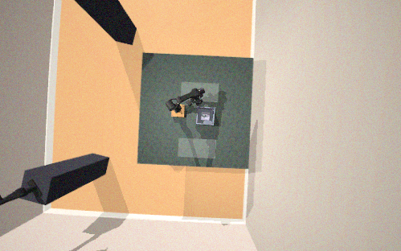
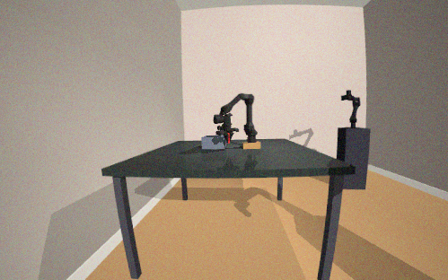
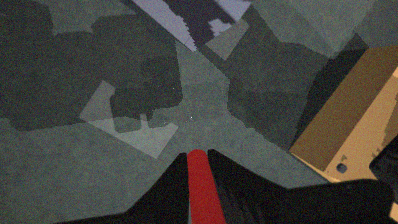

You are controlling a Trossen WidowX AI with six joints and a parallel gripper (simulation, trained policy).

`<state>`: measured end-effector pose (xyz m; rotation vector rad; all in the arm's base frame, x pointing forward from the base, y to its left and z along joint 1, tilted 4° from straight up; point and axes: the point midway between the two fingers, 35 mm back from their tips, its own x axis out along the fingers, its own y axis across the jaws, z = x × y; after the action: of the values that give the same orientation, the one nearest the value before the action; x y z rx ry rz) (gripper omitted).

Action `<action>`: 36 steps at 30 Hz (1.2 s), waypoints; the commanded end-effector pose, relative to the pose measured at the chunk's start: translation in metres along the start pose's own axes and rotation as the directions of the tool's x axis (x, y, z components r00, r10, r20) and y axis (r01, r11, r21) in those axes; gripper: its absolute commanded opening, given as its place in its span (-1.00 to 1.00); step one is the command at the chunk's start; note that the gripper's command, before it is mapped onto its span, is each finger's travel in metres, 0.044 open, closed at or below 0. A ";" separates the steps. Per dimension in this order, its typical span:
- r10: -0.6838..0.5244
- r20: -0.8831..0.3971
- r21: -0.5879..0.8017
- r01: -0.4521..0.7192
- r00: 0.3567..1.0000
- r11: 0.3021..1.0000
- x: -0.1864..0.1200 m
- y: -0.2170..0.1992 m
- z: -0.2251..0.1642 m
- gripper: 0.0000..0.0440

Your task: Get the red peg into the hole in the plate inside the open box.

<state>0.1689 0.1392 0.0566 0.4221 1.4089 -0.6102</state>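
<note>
Two fingers, 1 peg btwn them: the gripper (image 1: 197, 101) (image 2: 229, 133) (image 3: 197, 157) is nearly closed, w/ just a narrow gap left, and it's got hold of the red peg (image 2: 229, 138) (image 3: 205, 192). Wrist cam shows a black finger on either side of it, L & R. Peg looks approx upright in the ext. view, outside the box (image 1: 197, 117) (image 2: 213, 143) (image 3: 170, 24) and right near it, on the side toward the orange block (image 1: 182, 115) (image 2: 251, 145) (image 3: 345, 100) under the arm. So it's btwn box & block, def. not in the plate's hole. Gripper's down low over the dark table (image 1: 158, 141) (image 2: 154, 163) (image 3: 100, 175). Can't tell if the peg's bottom end touches the tabletop, too small tbh.
</note>
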 end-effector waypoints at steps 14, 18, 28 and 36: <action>0.061 0.117 0.146 -0.078 0.991 0.986 -0.057 0.008 0.057 -1.00; 0.065 0.144 0.192 -0.092 0.987 0.977 -0.063 0.009 0.076 -1.00; 0.058 0.192 0.273 -0.110 0.980 0.956 -0.064 0.005 0.126 -1.00; 0.048 0.208 0.290 -0.108 0.977 0.951 -0.053 -0.001 0.163 -1.00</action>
<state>0.2849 0.0528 0.1286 0.6399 1.1181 -0.7884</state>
